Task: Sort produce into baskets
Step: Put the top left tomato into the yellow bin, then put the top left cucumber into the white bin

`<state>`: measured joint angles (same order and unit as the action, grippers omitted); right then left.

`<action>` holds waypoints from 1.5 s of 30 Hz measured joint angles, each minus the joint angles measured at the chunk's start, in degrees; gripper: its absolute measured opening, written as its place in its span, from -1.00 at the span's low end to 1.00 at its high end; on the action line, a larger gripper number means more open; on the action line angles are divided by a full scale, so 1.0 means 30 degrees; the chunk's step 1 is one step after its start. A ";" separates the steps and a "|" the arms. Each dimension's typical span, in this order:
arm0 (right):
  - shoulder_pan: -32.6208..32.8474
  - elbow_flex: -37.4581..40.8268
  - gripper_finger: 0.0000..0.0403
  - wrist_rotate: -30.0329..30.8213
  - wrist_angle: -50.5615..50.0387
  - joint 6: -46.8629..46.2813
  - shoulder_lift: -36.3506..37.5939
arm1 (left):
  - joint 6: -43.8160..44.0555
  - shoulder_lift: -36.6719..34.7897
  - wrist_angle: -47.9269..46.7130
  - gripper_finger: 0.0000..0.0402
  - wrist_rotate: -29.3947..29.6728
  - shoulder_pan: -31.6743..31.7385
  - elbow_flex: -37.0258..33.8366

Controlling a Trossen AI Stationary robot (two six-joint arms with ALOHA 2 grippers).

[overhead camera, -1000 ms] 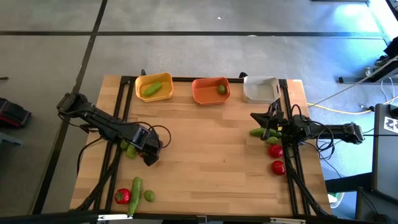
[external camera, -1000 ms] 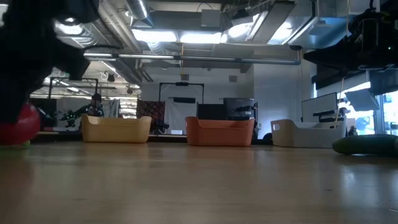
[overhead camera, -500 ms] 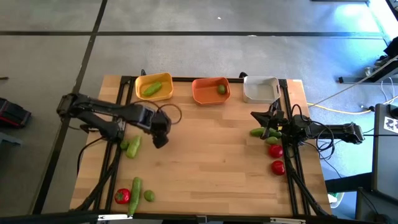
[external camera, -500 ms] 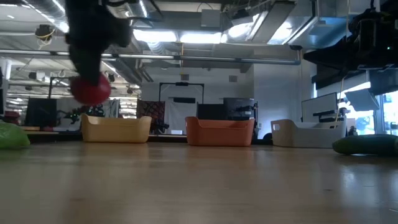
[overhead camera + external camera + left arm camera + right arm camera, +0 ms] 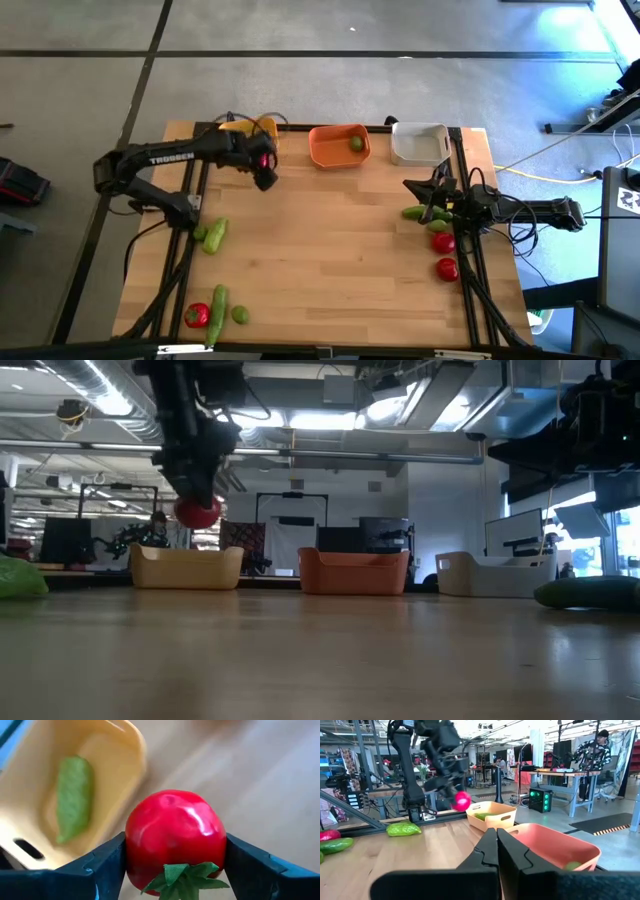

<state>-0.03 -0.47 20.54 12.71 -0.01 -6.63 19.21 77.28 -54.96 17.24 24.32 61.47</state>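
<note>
Swung up from mid-table to the yellow basket's [image 5: 262, 127] edge, red tomato carried along.

Left gripper [image 5: 263, 166] raised above the table beside the yellow basket, jaws pinching a red tomato [image 5: 175, 837]; green cucumber piece [image 5: 74, 795] lying inside that basket. Right gripper [image 5: 437, 199] parked near the table's right edge, jaws pressed together, empty, next to loose cucumber pieces [image 5: 414, 212] and tomatoes [image 5: 446, 268]. Orange basket [image 5: 325, 152] holding one lime [image 5: 356, 144]; white-grey basket [image 5: 418, 145] beside it.
</note>
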 joint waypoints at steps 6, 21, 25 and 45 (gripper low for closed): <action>-0.0002 0.0006 -1.00 0.0005 -0.0284 -0.0034 0.0000 | -0.2492 0.0000 0.3137 0.40 0.0012 0.2543 -0.0623; 0.0001 -0.0001 -1.00 0.0005 -0.0292 -0.0051 0.0004 | -0.3436 0.0051 0.8699 0.47 0.0165 0.5699 -0.3704; -0.0002 0.0006 -1.00 0.0005 -0.0284 -0.0051 0.0000 | -0.3004 0.0051 0.8299 0.68 -0.0537 0.6094 -0.3767; -0.0002 0.0005 -1.00 0.0013 -0.0284 -0.0051 0.0000 | -0.2071 -0.0117 0.1480 0.87 -0.1074 0.2030 0.0372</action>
<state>-0.03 -0.45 20.58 11.86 -0.16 -6.63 12.99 76.93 -50.53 14.02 30.41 62.59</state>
